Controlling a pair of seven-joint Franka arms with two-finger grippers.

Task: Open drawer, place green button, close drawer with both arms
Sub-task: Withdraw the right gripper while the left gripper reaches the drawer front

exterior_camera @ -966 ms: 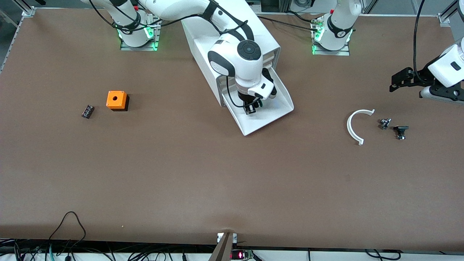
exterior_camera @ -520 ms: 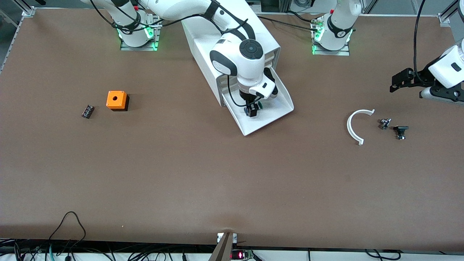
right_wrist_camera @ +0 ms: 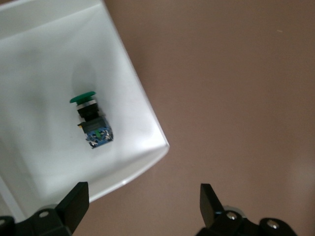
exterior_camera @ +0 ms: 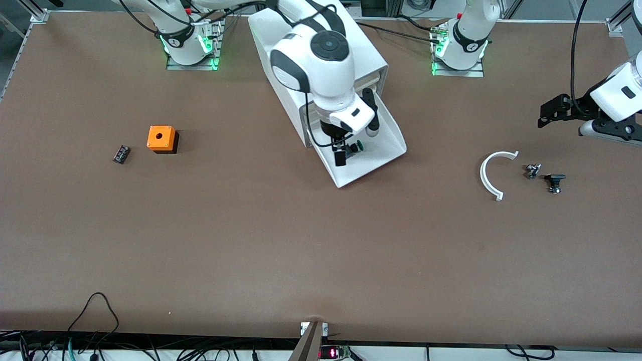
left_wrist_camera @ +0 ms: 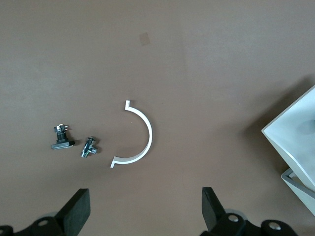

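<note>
The lowest drawer (exterior_camera: 383, 153) of the white cabinet (exterior_camera: 373, 60) stands pulled out toward the front camera. The green-capped button (exterior_camera: 355, 148) lies on its side on the drawer floor; the right wrist view shows it (right_wrist_camera: 91, 122) in the white drawer (right_wrist_camera: 44, 64). My right gripper (exterior_camera: 345, 153) hangs open and empty well above the drawer, beside the button; in the right wrist view it (right_wrist_camera: 142, 206) is over the drawer's front corner. My left gripper (exterior_camera: 549, 111) waits open in the air at the left arm's end of the table, also seen in its wrist view (left_wrist_camera: 145, 216).
An orange cube with a hole (exterior_camera: 161, 138) and a small black block (exterior_camera: 121, 154) lie toward the right arm's end. A white curved strip (exterior_camera: 491, 173), a small metal part (exterior_camera: 532, 171) and a black dark-capped part (exterior_camera: 554, 181) lie under the left gripper.
My right gripper has let go of the button, opened and risen above the drawer. The button now lies in the drawer. The left arm has barely moved.
</note>
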